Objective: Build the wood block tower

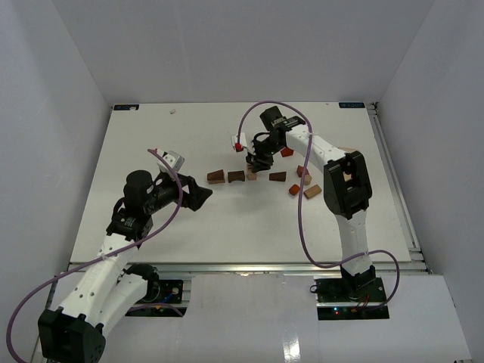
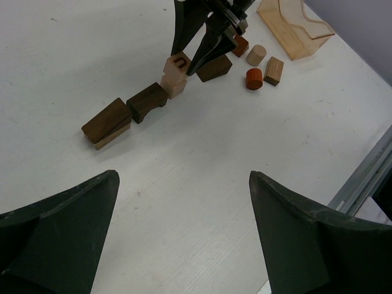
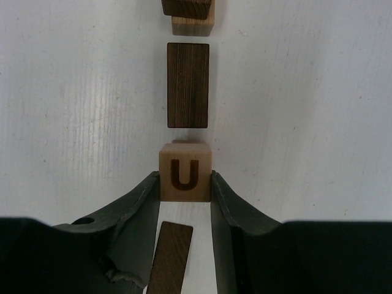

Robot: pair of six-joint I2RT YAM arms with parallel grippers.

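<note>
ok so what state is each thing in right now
left gripper: open, empty, apart from the blocks
right gripper: closed on the U cube
U cube: gripped, upright, over a pale cube
pale cube: under the U cube, not gripped
dark block: lying loose, untouched
red cylinder: standing on end, untouched
</note>
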